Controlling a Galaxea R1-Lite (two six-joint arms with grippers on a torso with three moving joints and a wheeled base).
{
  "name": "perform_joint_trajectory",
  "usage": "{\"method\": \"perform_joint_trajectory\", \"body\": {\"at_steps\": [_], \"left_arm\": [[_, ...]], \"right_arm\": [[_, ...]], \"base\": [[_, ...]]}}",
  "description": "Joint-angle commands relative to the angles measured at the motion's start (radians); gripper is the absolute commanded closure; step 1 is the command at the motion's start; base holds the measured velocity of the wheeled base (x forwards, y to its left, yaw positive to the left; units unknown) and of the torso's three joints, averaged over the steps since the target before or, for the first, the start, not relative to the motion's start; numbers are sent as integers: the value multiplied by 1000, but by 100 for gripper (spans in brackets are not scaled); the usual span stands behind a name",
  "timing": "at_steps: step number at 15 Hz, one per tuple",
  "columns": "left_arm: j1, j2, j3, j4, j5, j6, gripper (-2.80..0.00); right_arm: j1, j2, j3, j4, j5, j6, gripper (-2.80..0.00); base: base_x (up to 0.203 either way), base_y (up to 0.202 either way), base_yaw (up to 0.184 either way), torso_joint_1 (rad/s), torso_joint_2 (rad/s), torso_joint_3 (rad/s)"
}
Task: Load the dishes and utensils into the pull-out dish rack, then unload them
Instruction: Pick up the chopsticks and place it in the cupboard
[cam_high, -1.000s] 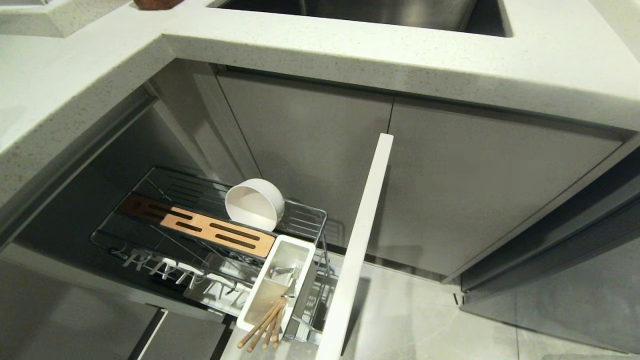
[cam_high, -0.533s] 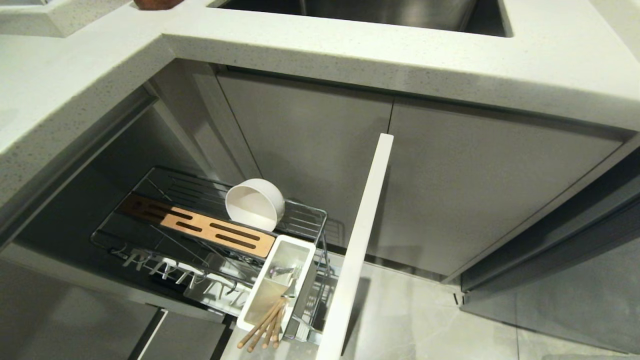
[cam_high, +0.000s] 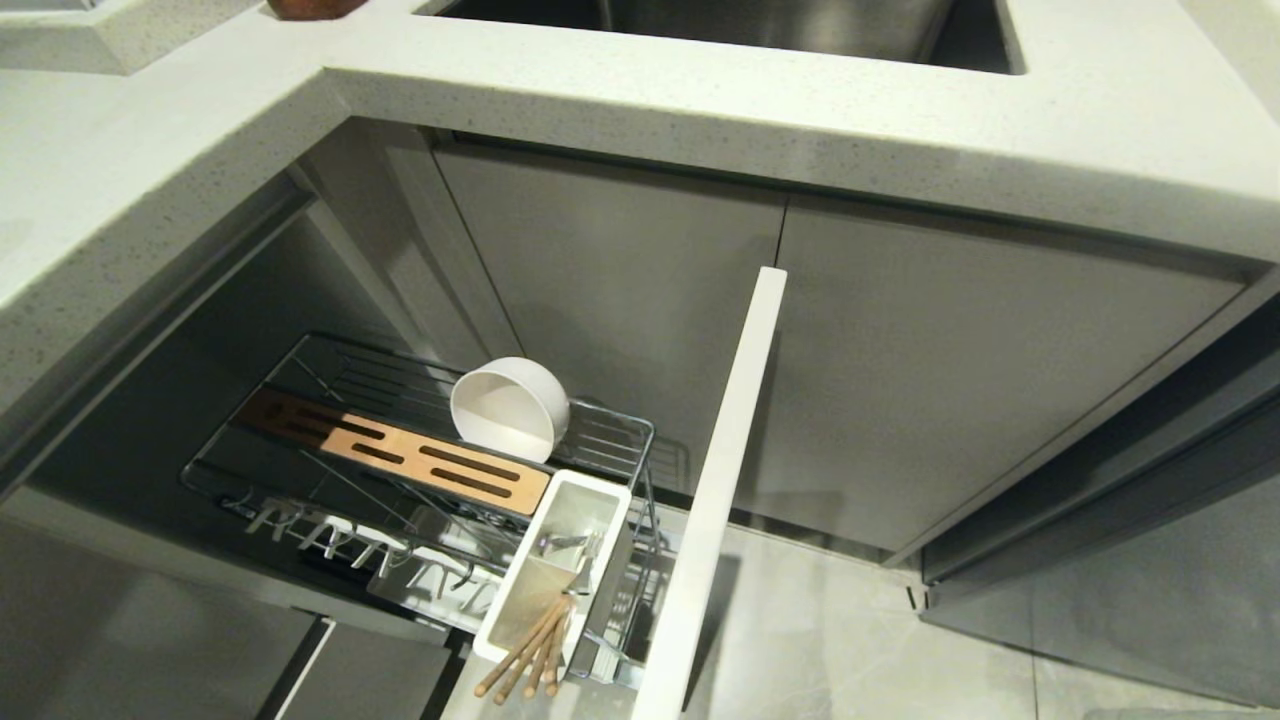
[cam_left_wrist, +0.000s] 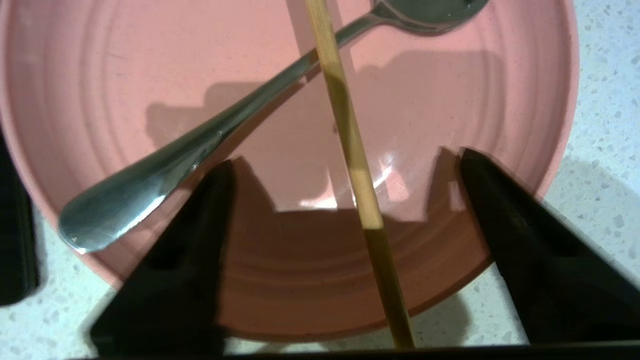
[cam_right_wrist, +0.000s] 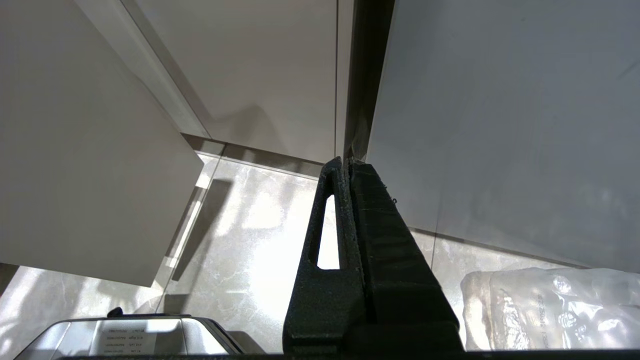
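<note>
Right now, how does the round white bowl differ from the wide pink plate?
The round white bowl sits tipped on its side in the chrome wire rack; the wide pink plate lies flat on the speckled countertop. The bowl is empty; the plate carries a metal spoon and a wooden chopstick.

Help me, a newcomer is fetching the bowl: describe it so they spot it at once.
Look below the speckled countertop to the pull-out dish rack drawn out of the cabinet. Behind its slotted wooden strip, the bowl rests tipped on its side on the wires, the only round cream-white piece beside the rectangular white caddy holding chopsticks.

Matte black tapered fingers (cam_left_wrist: 530, 250), one on the right gripper (cam_right_wrist: 348, 165) slotted.
</note>
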Motion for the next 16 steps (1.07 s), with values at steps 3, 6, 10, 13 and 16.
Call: {"method": "perform_joint_trajectory", "body": {"at_steps": [3, 6, 10, 13, 16], "left_arm": [[5, 0, 6, 3, 2, -5, 0], [5, -3, 7, -3, 2, -4, 0], [5, -34, 3, -29, 2, -4, 0], [-17, -80, -19, -46, -15, -6, 0], [-177, -139, -62, -64, -97, -23, 0]], "right_arm": [[0, 0, 2, 0, 0, 0, 0], [0, 1, 3, 0, 0, 0, 0], [0, 0, 2, 0, 0, 0, 0], [0, 0, 2, 0, 0, 0, 0], [0, 0, 2, 0, 0, 0, 0]], "base": [[0, 0, 0, 0, 0, 0], [0, 0, 0, 0, 0, 0], [0, 0, 0, 0, 0, 0], [0, 0, 0, 0, 0, 0], [0, 0, 0, 0, 0, 0]]}}
